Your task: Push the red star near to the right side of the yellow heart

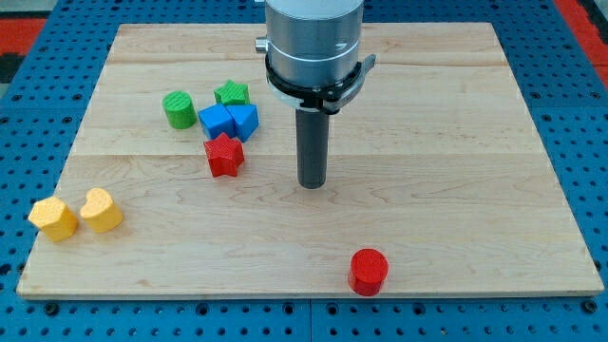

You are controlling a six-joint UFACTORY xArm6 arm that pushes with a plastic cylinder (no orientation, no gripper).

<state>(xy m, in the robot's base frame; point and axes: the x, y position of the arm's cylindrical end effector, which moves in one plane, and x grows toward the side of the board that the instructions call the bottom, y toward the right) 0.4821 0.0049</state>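
Tip (pixel 313 184) of the rod, no jaws to assess, stands on the desk (pixel 456 142) right of the red star (pixel 224 156), not touching; yellow heart (pixel 101 210) sits well left.

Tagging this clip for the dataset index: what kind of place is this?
Most likely a lab tabletop rig for robot pushing tests, not a home or factory floor. A wooden board rests on a blue perforated base. Small coloured blocks, such as the red star and yellow heart, sit scattered over the board.
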